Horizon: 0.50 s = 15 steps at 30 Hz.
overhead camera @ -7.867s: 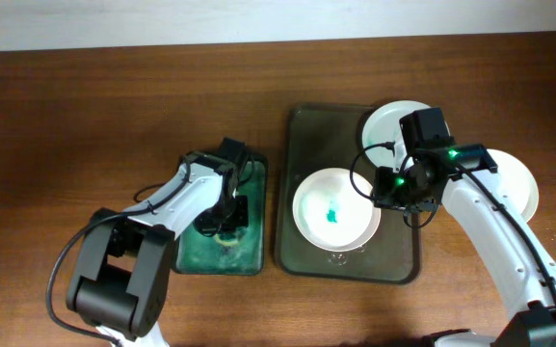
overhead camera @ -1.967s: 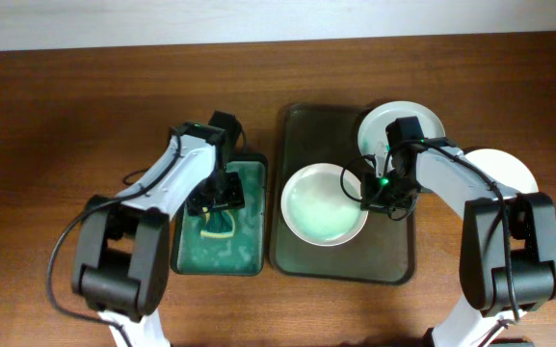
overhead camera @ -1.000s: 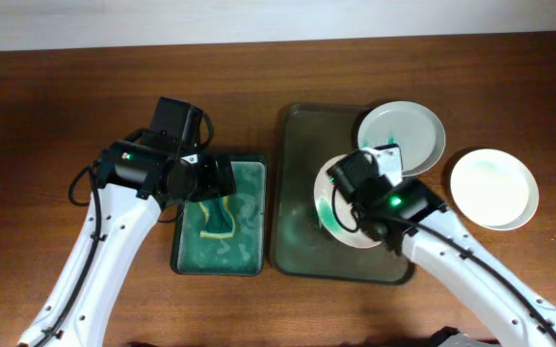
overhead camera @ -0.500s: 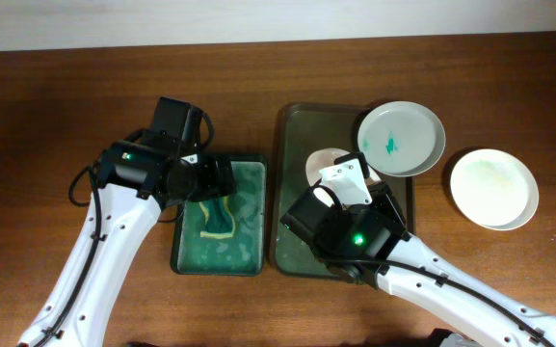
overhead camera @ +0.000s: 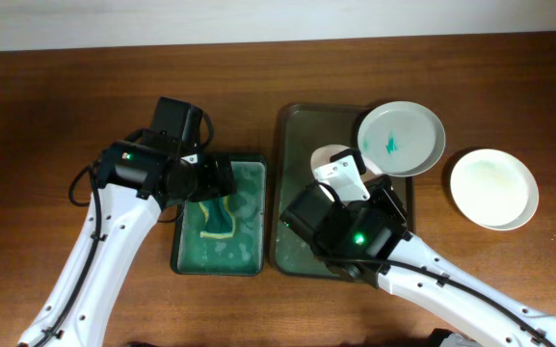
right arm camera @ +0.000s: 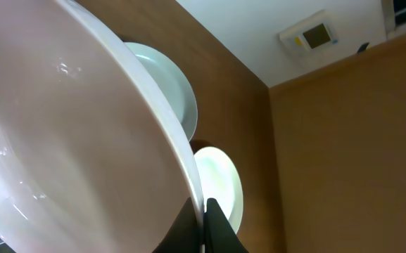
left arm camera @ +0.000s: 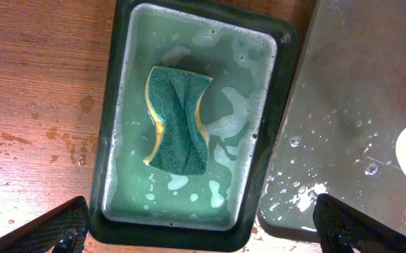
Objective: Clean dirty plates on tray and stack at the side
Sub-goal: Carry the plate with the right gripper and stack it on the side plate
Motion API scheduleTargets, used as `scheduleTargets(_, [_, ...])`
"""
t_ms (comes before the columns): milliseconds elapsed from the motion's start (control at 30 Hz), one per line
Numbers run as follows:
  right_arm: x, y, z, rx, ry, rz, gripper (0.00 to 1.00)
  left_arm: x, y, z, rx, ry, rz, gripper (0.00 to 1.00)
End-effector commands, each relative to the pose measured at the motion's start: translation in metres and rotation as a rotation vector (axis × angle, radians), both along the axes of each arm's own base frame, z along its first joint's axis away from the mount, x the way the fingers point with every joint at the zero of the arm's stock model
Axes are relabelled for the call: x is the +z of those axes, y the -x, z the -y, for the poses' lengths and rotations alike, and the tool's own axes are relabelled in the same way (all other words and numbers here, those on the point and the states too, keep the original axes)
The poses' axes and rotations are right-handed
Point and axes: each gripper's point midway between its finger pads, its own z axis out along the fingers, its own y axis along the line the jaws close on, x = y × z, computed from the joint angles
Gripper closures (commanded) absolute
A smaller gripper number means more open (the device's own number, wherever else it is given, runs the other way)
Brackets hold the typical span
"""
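Since two seconds ago the lifted plate (overhead camera: 328,157) has left the floor of the tray (overhead camera: 295,125) and now hangs tilted on edge above it, its rim pinched tight in the right gripper (right arm camera: 204,213). Its likely resting place, the clean plate (overhead camera: 493,188) on the table (overhead camera: 547,106), lies to the right, past the smeared plate (overhead camera: 401,138), so the right arm is the nearer one. The left gripper (left arm camera: 206,228) hovers with its fingers spread wide over the sponge (left arm camera: 178,119) in its tub (left arm camera: 118,105).

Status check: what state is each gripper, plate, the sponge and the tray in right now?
Tray: wet.
Held plate: lifted, tilted.
Right gripper: shut on held plate's rim.
Left gripper: open, empty.
Marked plate: teal-smeared, on tray corner.
Side plate: on table, no bold mark.
Sponge: loose in sudsy tub.
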Motion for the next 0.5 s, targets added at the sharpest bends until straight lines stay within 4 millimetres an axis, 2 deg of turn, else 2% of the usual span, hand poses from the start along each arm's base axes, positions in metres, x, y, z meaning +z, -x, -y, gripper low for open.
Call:
scheduleTargets(0, [0.0176, -0.0035, -0.0027, 0.034, 0.040, 0.024, 0.96, 0.0054, -0.0011, -0.0008, -0.005, 0.002, 0.017, 0.00])
scheduleTargets(467, [0.0191, -0.0062, -0.0060, 0.072, 0.089, -0.001, 0.96, 0.0054, -0.0011, -0.0008, -0.005, 0.002, 0.017, 0.00])
